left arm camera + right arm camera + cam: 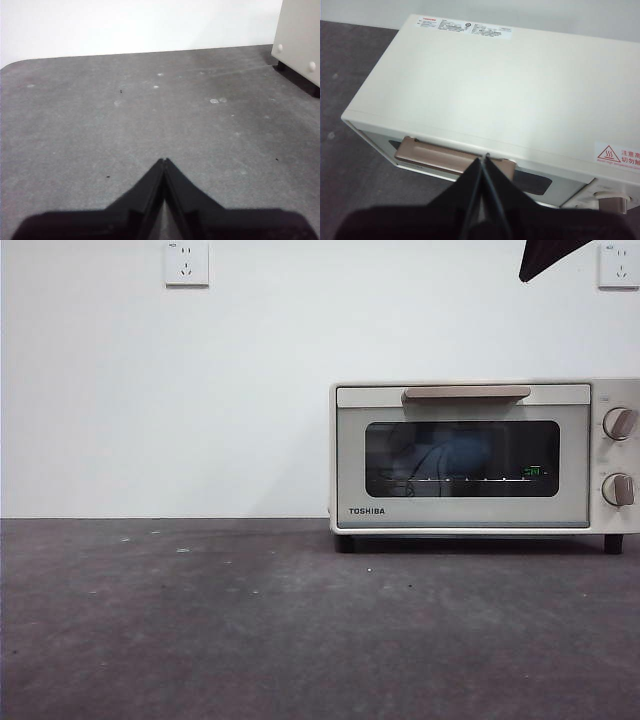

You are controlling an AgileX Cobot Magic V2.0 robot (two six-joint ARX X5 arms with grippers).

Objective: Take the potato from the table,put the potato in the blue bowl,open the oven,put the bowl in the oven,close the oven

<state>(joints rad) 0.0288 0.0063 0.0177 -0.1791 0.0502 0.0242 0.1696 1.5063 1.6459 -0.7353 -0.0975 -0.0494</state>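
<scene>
the cream-white boxy toshiba oven (470, 455) stands at 3 o'clock on the dark grey mottled table (200, 630), door shut, a dim medium-blue bowl (462, 452) behind its dark glass. the right gripper (486, 158) hangs above the beige bar handle (450, 160), jaws together. the left gripper (164, 161) waits over bare table, jaws together.

Oven (480, 455) standing on bench (200, 620) at right of frame, door closed, blue bowl (462, 452) inside behind the glass, wall sockets (187, 262) upper left and upper right.
</scene>
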